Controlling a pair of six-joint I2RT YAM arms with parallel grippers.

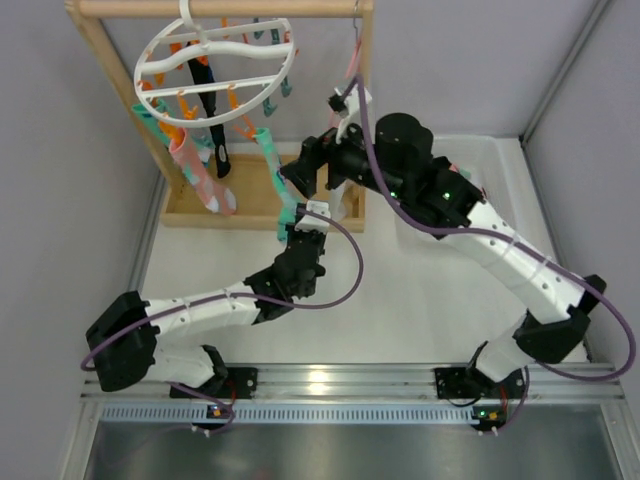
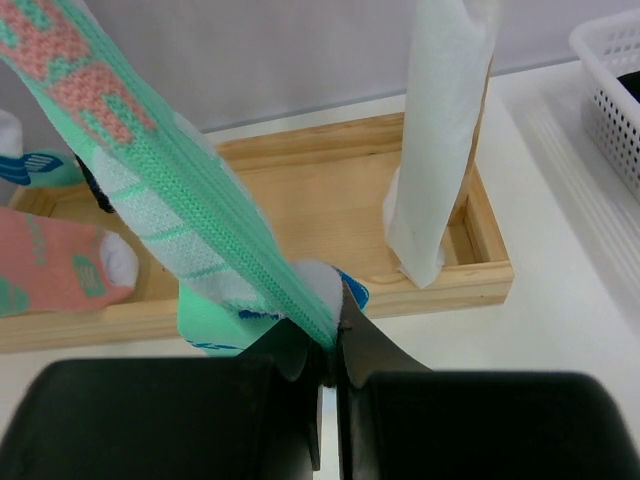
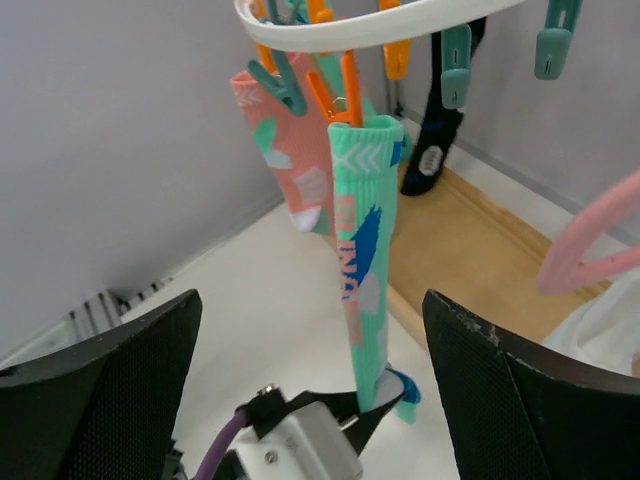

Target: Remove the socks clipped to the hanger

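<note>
Mint sock (image 3: 362, 240) in left claw (image 2: 329, 336), salmon lettering (image 3: 347, 262) seemingly illegible.

The top view looks steeply down from high above the near edge onto the whole tabletop (image 1: 400, 315) and wooden rack (image 1: 250, 212). The left wrist view sits very close to a mint-teal sock (image 2: 150, 180), facing the rack's base. The right wrist view looks between its fingers (image 3: 110, 400), slightly downward past that same sock toward the table, with the hanger (image 3: 380, 30) at the top edge.

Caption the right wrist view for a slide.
A mint sock hangs from an orange clip on the white hanger, its heel area pinched below by the left gripper.
</note>
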